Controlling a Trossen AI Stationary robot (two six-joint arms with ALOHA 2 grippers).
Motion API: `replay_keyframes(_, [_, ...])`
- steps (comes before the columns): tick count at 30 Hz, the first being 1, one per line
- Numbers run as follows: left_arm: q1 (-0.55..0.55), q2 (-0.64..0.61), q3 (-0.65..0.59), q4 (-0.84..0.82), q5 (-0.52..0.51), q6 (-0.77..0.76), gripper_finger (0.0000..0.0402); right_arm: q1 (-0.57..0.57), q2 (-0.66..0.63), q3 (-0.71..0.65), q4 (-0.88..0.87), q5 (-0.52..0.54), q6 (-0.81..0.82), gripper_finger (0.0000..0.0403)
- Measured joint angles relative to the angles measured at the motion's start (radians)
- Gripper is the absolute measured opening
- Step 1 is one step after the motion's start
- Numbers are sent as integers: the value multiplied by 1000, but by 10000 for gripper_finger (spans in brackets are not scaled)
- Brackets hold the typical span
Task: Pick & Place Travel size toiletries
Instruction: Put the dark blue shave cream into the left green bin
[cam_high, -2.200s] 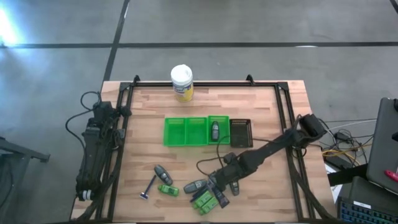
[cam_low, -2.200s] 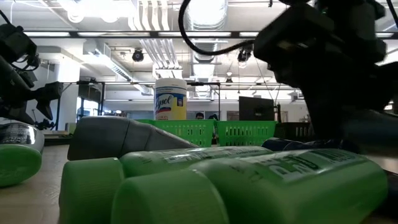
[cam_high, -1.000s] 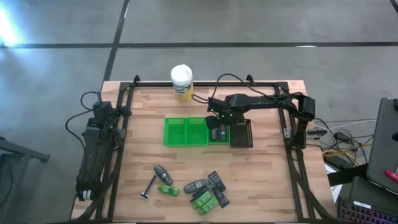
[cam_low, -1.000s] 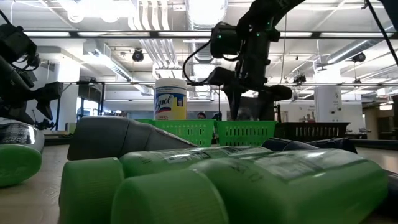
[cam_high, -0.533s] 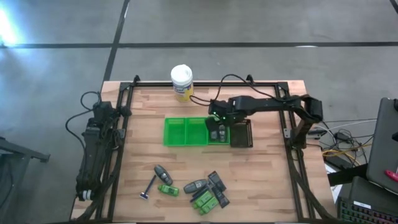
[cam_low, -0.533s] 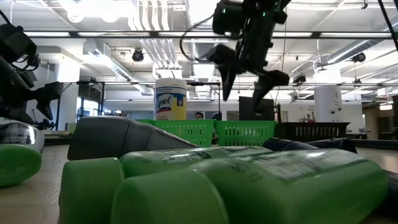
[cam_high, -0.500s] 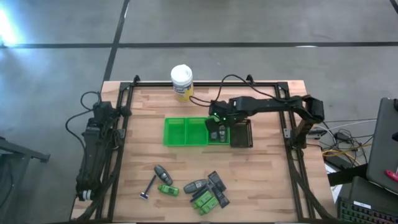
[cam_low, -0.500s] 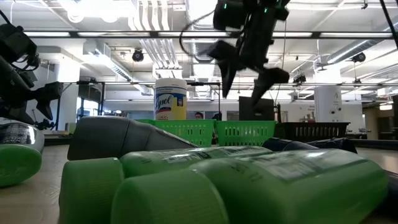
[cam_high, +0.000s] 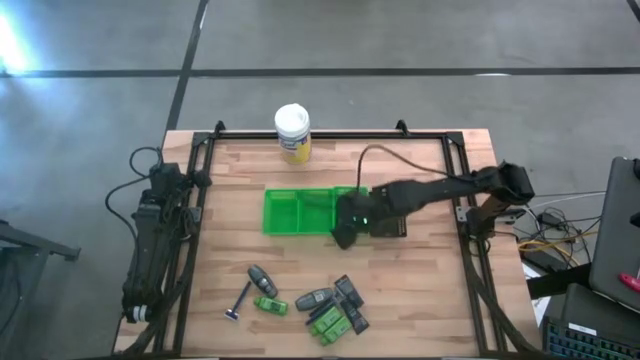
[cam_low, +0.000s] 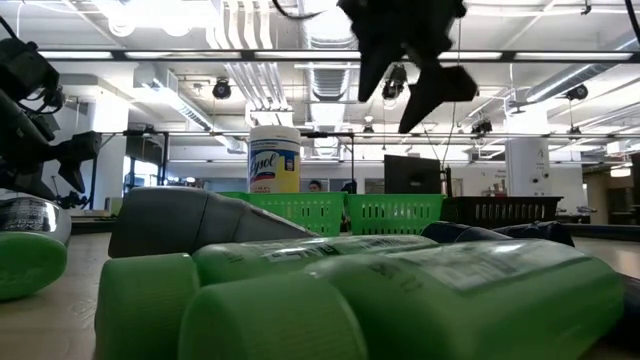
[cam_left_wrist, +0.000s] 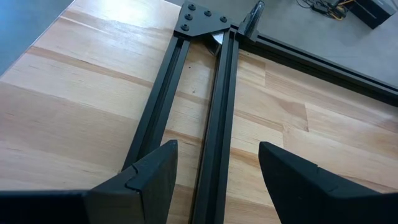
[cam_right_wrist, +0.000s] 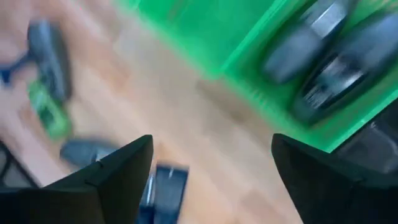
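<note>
the right hand (cam_high: 343, 236) hangs open and empty above the front edge of the green ribbed plastic compartment tray (cam_high: 285, 212), fingers spread wide in the low view. two smooth dark grey bottles (cam_right_wrist: 329, 56) already lie in the tray's right-end compartment. the loose cluster of travel toiletries (cam_high: 332, 305), glossy bright green bottles and matte dark grey tubes, lies on the pale wooden table (cam_high: 420, 290) at about 6 o'clock from this hand, well apart from it, their long axes mostly diagonal. a thin dark razor-like stick (cam_high: 241, 301) lies further toward 7 o'clock. the left hand (cam_left_wrist: 214, 177), open and empty, rests over the black frame rail at the table's 9 o'clock edge, so the right arm is nearer.
</note>
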Motion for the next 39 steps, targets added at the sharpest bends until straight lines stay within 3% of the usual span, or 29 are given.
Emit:
replay_keyframes(10, [0,0,0,0,0,0,229,173,101,-27,-31,-79,248,310])
replay_keyframes(21, [0,0,0,0,0,0,229,300,224,-26,68,-152,332,336])
replay_keyframes(39, [0,0,0,0,0,0,229,337,398,81,106,-141,334,219])
